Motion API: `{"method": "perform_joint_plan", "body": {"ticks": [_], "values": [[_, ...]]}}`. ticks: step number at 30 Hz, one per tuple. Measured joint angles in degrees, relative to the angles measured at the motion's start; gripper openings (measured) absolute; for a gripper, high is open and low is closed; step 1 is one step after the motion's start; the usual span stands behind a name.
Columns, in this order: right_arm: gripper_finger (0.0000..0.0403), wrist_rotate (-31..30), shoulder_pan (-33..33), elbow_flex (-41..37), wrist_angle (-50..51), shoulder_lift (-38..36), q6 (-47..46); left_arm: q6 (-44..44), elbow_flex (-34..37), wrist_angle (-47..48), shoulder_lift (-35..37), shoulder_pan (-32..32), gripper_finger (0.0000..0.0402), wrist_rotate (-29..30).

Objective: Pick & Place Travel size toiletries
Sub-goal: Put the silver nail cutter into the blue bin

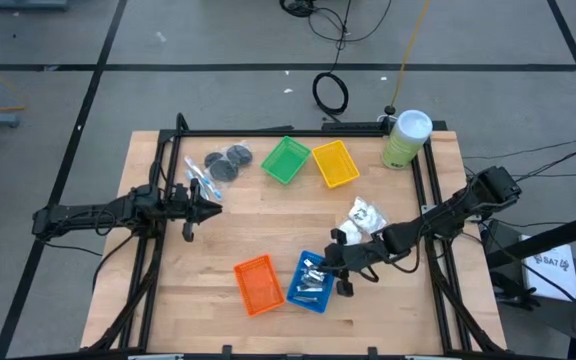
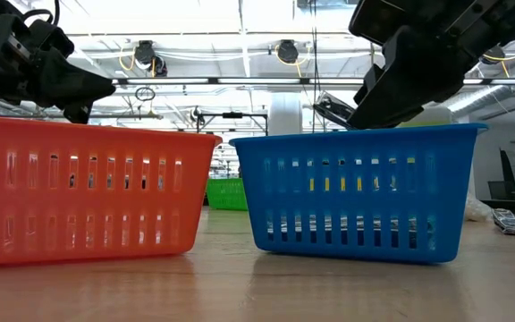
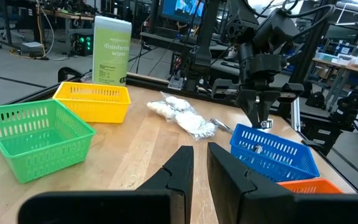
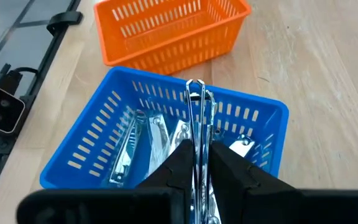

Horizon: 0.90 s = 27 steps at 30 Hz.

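The right gripper (image 4: 197, 163) is pinching a thin, probably light and slippery metal nail clipper (image 4: 197, 118) edgewise above the blue tray (image 4: 98, 134).

glossy slotted plastic blue tray (image 4: 92, 140), shiny silver metal nail clippers (image 4: 157, 140), matt pale wood table (image 4: 328, 74)

Toiletries spread around the blue tray (image 1: 297, 283)

Silver metal nail clippers (image 4: 156, 142) lie inside it, one more pinched upright above it; white packets (image 1: 365, 215) sit just beyond; grey discs (image 1: 227, 161) and clear sticks (image 1: 197, 178) lie well apart, far-left.
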<state>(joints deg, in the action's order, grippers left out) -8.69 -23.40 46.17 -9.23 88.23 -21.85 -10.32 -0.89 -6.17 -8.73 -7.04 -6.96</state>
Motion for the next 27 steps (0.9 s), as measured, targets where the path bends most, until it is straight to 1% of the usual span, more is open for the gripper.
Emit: {"method": "perform_joint_plan", "body": {"ticks": [7,11,14,16,23,27], "values": [[0.0034,0.2,0.0,0.0,0.0,0.0,0.0,0.0,0.0,0.0,0.0,0.0,0.0044,0.0],[0.0034,2.8,0.0,0.0,0.0,0.0,0.0,0.0,0.0,0.0,0.0,0.0,0.0044,0.0],[0.0039,3.0,-0.3,0.0,0.0,0.0,0.0,0.0,0.0,0.0,0.0,0.0,0.0044,0.0],[0.0050,2.9,-0.6,0.0,0.0,0.0,0.1,0.0,0.0,0.0,0.0,0.0,0.0044,0.0],[0.0117,2.9,-0.7,0.0,-1.9,0.0,0.2,0.0,0.0,0.0,0.0,0.0,0.0044,0.0],[0.0146,2.8,-0.7,0.0,-3.1,0.0,1.4,0.0,0.0,0.0,0.0,0.0,0.0044,0.0]]}}
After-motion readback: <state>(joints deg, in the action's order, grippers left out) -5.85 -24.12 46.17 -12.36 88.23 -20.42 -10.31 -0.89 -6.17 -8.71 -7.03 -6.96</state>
